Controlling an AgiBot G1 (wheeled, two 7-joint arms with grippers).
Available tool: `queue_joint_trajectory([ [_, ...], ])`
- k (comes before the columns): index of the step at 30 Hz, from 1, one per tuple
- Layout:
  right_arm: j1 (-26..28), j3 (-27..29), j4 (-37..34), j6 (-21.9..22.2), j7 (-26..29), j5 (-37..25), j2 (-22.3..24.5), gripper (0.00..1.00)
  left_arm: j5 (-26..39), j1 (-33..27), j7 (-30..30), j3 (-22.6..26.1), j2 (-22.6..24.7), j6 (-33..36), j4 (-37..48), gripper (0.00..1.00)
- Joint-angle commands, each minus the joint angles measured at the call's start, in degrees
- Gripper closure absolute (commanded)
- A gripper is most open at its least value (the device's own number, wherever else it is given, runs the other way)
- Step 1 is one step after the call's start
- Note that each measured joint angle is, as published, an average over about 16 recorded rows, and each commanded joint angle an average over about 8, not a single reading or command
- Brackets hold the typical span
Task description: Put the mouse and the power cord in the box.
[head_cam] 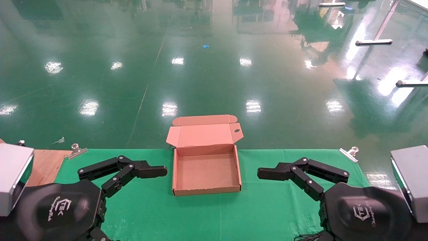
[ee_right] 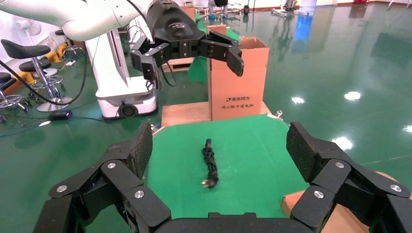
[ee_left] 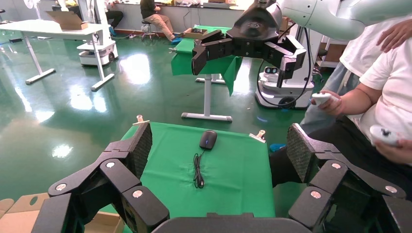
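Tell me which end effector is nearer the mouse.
Right. The right end effector hangs over the mouse's end of the table; the left end effector sits beyond the box, facing the mouse from across it.

The head view looks down on the box [head_cam: 206, 167] from above the table [head_cam: 267, 214]. Each wrist view faces across it toward the opposite arm.

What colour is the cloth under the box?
Green; the cloth under the box shows best in the head view.
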Motion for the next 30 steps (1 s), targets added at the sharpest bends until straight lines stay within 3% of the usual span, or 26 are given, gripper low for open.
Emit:
queue_joint_trajectory([
  [1, -0.1, 0.1, 0.0, 0.1, 0.1, 0.3, -0.1, 0.00, -0.2, 0.0, 0.0, -0.1, 0.0, 0.0, -0.1, 0.00],
  [6, 0.9, -1.4, -0.2, -0.8, -0.8, -3.8, 0.5, 0.00, 2.7, -0.7, 0.0, 1.6, 0.8, 0.6, 0.8, 0.00],
  [13, 6.7, -6.8, -0.2, -3.1, -4.9, -18.8, 0.7, 0.00, 11.8, -3.6, 0.7, 6.6, 1.3, 3.3, 4.9, 0.00],
  [22, 14.0, -15.7, -0.4, -3.5, -12.6, -41.6, -1.0, 0.00, 31.9, -13.2, 4.8, 18.5, 2.3, 5.1, 10.7, 0.00],
  [30, 18.7, -22.8, -4.1, -1.3, -19.6, -59.2, -5.7, 0.00, 47.5, -22.9, 12.2, 29.6, 7.9, 4.2, 24.5, 0.00],
])
